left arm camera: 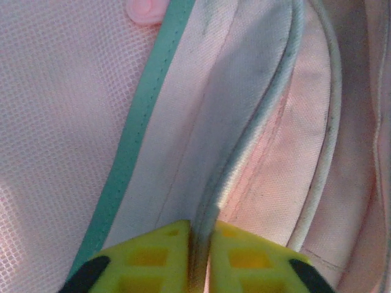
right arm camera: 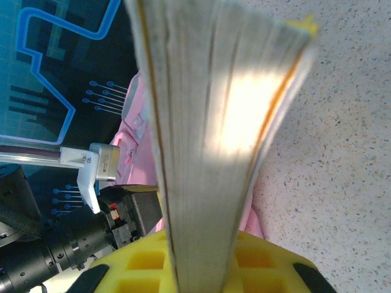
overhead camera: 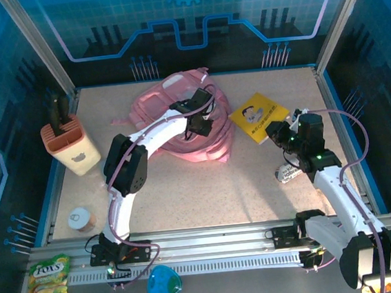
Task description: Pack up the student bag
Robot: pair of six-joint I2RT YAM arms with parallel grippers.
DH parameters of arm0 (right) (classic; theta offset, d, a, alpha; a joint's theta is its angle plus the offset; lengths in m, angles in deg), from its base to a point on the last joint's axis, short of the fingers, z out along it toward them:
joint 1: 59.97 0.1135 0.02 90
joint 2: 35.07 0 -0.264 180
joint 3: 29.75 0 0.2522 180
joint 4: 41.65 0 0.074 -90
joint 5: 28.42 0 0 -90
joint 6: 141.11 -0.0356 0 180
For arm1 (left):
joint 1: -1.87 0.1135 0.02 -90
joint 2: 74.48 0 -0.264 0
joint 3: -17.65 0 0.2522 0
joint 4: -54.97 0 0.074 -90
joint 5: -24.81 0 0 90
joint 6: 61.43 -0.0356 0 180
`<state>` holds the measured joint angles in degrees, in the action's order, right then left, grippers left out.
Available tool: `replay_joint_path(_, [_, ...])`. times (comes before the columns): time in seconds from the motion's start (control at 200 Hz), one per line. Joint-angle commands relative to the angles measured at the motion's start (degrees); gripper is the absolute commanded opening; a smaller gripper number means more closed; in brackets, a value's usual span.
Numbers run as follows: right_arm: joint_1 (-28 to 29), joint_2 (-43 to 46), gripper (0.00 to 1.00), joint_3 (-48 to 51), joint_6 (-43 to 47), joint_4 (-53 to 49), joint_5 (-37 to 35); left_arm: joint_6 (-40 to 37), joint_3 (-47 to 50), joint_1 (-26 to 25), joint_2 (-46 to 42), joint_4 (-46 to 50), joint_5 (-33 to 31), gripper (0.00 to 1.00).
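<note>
On the speckled beige table [overhead camera: 206, 187], boxed in by a metal frame and blue-lit panels, a pink backpack [overhead camera: 153, 105] lies flat at centre back. Knife block [overhead camera: 71, 148] stands at the left edge, black handles sticking up. Small round tin [overhead camera: 82, 218] sits near the front left. Yellow snack packet [overhead camera: 47, 284] and a blue-green plastic piece [overhead camera: 164, 284] lie on the dark floor in front of the metal rail by the arm bases. Small white item [overhead camera: 287, 174] lies on the table just beside the right arm; too small to identify.

Left gripper [overhead camera: 200, 124] is reached over the backpack's middle. From the left wrist view the left gripper [left arm camera: 200, 232] has its yellow fingers [left arm camera: 165, 256] pressed nearly together, pinching a thin grey-white piped fabric edge of the backpack [left arm camera: 61, 122], with pink mesh and a teal trim strip to the left of it.

Right gripper [overhead camera: 277, 130] is right of the backpack, clamped on a yellow book [overhead camera: 256, 113] at its near corner. From the right wrist view the right gripper [right arm camera: 198, 244] grips the book [right arm camera: 214, 122] by its page edge, pages facing the camera, the book tilted up off the table [right arm camera: 342, 152], with the backpack [right arm camera: 137, 122] just behind it.
</note>
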<state>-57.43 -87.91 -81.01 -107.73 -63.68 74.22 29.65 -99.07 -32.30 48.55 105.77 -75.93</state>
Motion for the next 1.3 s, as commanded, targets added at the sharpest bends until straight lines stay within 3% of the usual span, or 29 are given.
replay_joint_path(0.0, [-1.30,2.09,0.00,-0.60,2.14,1.14,0.50,-0.07,-0.05,0.59,-4.93,0.17,-2.33,0.08])
replay_joint_path(0.075, [-1.85,2.88,0.00,-1.26,3.69,-1.04,-0.18,0.15,1.79,0.58,-7.65,-1.41,-2.44,0.00])
replay_joint_path(0.39, [-2.98,5.69,0.00,-0.68,7.54,-4.85,3.86,3.02,10.35,0.60,-20.82,-10.02,-3.03,0.00])
replay_joint_path(0.565, [-2.07,5.04,0.00,0.83,4.91,-0.67,11.12,5.39,10.51,0.59,-24.90,-11.14,0.14,0.00])
replay_joint_path(0.71, [1.55,3.18,0.00,3.26,-0.22,5.79,12.56,6.63,10.67,0.53,-27.01,-12.32,4.10,0.00])
replay_joint_path(0.945, [10.57,-4.36,0.00,3.52,-6.75,19.34,9.95,8.57,11.63,0.54,-28.43,-13.00,6.90,0.00])
replay_joint_path(1.296, [20.35,-21.46,0.00,-1.44,-11.54,26.73,-3.33,10.16,12.76,0.58,-29.33,-13.85,8.24,0.00])
